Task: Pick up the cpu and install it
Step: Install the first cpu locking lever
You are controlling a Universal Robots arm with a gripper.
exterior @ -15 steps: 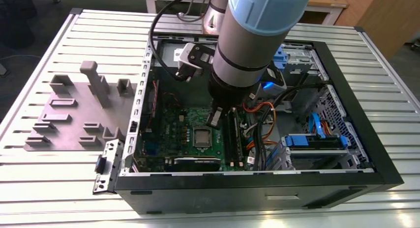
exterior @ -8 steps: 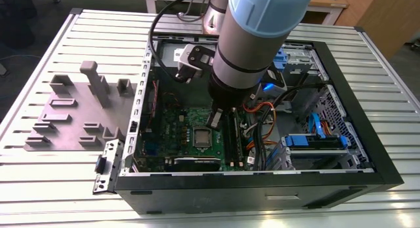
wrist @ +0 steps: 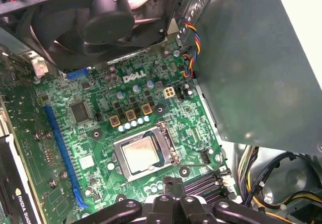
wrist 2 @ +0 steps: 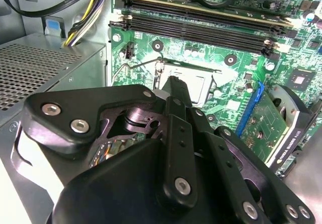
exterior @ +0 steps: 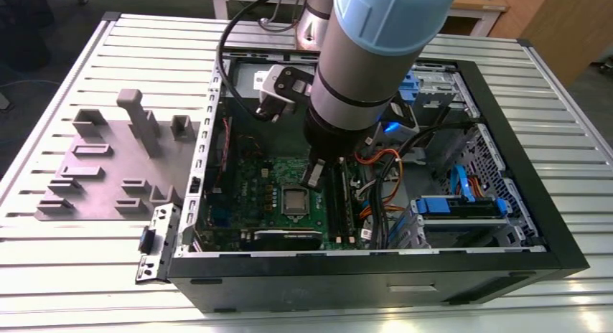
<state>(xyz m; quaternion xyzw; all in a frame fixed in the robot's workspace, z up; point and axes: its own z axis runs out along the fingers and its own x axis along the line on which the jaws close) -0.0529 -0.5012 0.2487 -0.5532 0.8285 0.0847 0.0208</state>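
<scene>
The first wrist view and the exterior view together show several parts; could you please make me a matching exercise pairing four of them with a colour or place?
Things:
1. cpu
2. long expansion slot
3. cooling fan
4. moulded plate

Descriptions:
a. blue
b. on the table, outside the computer case
c. in the motherboard socket
d. black

Pairs: 1-c, 2-a, 3-d, 4-b.

lab/workshop | slatted aluminium bench [exterior: 77,261] | opened computer case [exterior: 517,204]
</scene>
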